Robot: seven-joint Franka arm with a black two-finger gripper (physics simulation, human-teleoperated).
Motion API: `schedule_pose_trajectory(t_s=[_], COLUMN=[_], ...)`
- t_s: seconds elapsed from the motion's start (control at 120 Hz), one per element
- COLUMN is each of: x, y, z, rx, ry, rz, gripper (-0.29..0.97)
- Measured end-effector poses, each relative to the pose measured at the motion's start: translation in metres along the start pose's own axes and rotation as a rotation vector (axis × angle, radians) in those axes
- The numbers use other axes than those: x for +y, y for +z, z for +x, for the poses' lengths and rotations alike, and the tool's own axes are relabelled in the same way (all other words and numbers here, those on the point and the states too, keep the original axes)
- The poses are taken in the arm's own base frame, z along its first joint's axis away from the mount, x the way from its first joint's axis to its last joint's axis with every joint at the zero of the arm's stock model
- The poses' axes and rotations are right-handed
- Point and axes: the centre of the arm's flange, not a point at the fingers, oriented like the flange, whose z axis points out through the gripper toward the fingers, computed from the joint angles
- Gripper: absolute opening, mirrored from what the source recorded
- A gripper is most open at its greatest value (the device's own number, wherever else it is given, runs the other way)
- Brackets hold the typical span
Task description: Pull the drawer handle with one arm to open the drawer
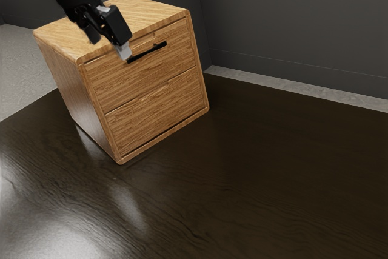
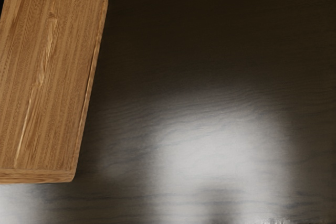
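Bench (image 1: 254, 198): dark and shiny, closest to me, with a bright patch of light on it.
Cabinet (image 1: 66, 34): a wooden box with two drawers, standing far back on the bench, toward the exterior view's left. My wrist view saw its wood (image 2: 47, 72) beside the bench (image 2: 210, 51).
Top drawer (image 1: 145, 71): the upper one of the two.
Handle (image 1: 147, 52): a black bar on the top drawer's front.
Gripper (image 1: 115, 40): right by the handle's end. I could not tell if it was open or closed.
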Motion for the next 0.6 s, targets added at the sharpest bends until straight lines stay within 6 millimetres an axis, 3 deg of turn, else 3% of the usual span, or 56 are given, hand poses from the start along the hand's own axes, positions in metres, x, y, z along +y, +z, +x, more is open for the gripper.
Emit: schedule_pose_trajectory(t_s=[0.075,0.233,0.3,0.508,0.6], x=[-0.009,-0.064,-0.079,-0.082,-0.078], y=[0.004,0.022,0.031,0.071,0.107], z=[-0.001,-0.014,-0.02,-0.014,-0.007], rx=[-0.009,-0.059,-0.089,-0.17,-0.183], ry=[-0.014,-0.114,-0.139,-0.152,-0.14], rz=[0.004,0.025,0.005,-0.041,-0.065], gripper=[0.68,0.68,0.68,0.68,0.68])
